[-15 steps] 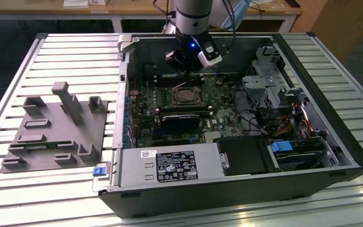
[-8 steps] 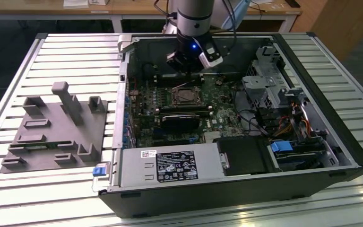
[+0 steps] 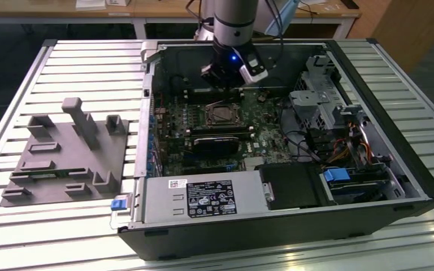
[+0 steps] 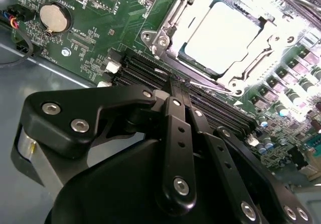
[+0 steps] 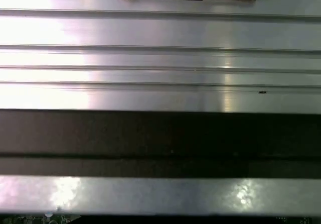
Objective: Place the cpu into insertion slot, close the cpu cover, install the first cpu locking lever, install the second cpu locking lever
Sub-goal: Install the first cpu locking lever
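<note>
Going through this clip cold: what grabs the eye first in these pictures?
The open computer case lying on the slatted metal table, with the robot arm reaching down into it above the green board. In the second wrist view, the black claw sits shut close to the socket, where the bright silver chip lies framed by its metal cover. A grey holder block stands on the exterior view's left.
</note>
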`<state>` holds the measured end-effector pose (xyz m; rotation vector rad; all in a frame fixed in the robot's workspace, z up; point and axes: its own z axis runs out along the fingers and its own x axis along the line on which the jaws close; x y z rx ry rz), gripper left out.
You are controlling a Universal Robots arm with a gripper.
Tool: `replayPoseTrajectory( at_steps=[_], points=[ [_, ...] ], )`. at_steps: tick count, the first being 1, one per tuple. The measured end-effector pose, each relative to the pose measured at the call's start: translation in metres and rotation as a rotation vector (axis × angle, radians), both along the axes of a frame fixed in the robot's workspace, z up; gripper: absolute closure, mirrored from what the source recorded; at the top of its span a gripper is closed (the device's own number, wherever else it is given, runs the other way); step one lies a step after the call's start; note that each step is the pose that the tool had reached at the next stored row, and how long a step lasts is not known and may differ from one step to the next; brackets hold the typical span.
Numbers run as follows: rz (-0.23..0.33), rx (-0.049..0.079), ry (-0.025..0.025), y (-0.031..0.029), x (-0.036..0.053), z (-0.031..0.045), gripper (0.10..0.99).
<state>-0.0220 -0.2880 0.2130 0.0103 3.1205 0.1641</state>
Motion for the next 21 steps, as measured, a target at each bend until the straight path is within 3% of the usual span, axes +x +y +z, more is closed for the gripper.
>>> replayPoseTrajectory(
  at_steps=[21],
  points=[
    [0.0, 0.0, 0.0001, 0.0, 0.0052, -0.0113, 0.98]
  ],
)
